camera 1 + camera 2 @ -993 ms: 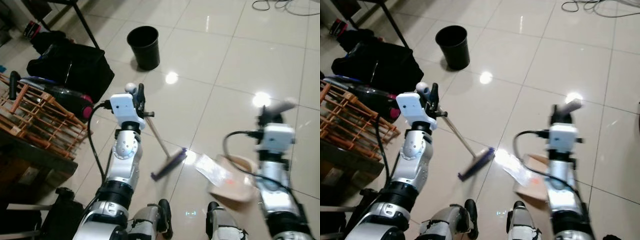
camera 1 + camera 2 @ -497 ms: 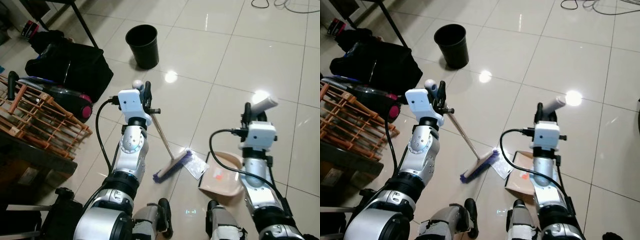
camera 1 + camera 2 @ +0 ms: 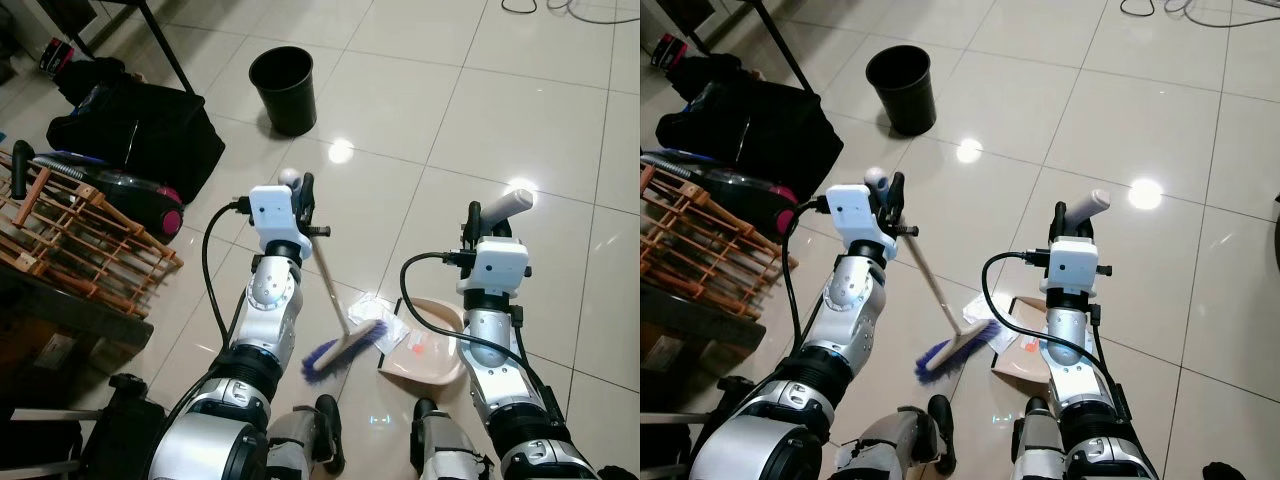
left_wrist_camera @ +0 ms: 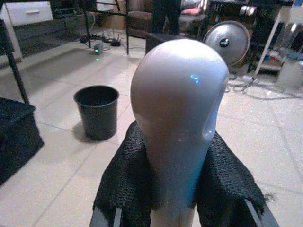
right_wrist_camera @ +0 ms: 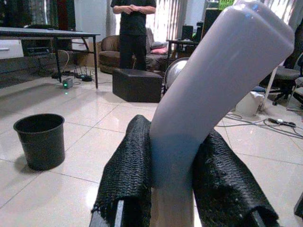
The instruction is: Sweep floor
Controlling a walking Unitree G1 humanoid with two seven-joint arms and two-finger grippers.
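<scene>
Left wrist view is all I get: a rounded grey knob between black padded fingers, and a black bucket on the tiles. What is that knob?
Observer: The top of a broom's wooden handle, clamped in the left gripper.
Operator: Where's the brush end?
Observer: The purple-bristled broom head rests on the tiled floor, beside a clear plastic wrapper.
Operator: And the other arm?
Observer: The right gripper holds the grey handle of a beige dustpan, just right of the wrapper.
</scene>
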